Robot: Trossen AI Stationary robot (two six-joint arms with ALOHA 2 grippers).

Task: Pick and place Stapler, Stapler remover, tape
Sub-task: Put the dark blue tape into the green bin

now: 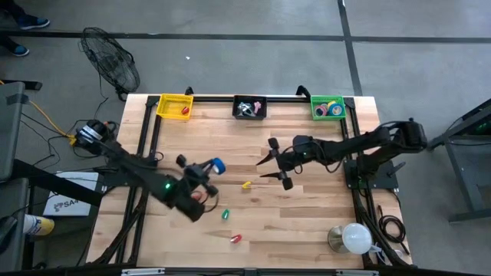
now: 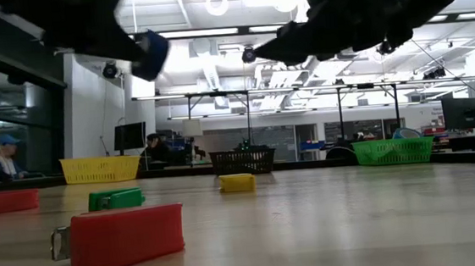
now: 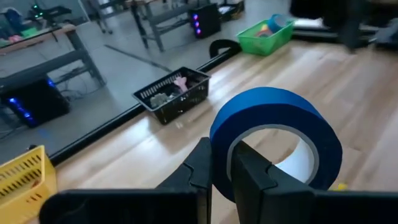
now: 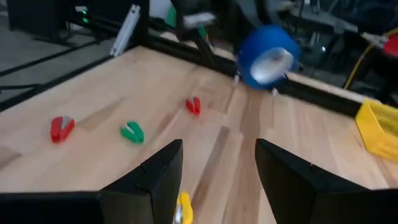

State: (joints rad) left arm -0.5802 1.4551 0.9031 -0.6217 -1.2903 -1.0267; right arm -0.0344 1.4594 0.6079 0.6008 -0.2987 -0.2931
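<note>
My left gripper point(image 1: 205, 170) is shut on a blue tape roll point(image 1: 217, 164), held high above the table's middle left; the low view shows the roll point(image 2: 153, 53) well clear of the wood. My right gripper point(image 1: 270, 161) hovers open over the table's centre, touching nothing. A small yellow piece point(image 1: 246, 184) lies on the wood just near of it, and shows below the open fingers in the right wrist view point(image 4: 183, 208). A green piece point(image 1: 225, 215) and two red pieces point(image 1: 235, 238) point(image 1: 198, 195) lie flat toward the near edge. My left gripper point(image 3: 224, 171) holds the blue tape roll by its ring wall point(image 3: 221, 155). One finger point(image 3: 252, 177) is inside the open centre and the other finger point(image 3: 200, 168) is outside. The roll stands on edge in the hold, lifted clear of the table.
Three baskets sit along the far edge: yellow point(image 1: 175, 106), black point(image 1: 250, 107) with items in it, and green point(image 1: 328, 108) holding tape rolls. A white round lamp point(image 1: 353, 238) stands at the near right corner. Bare wood lies between the arms and the baskets.
</note>
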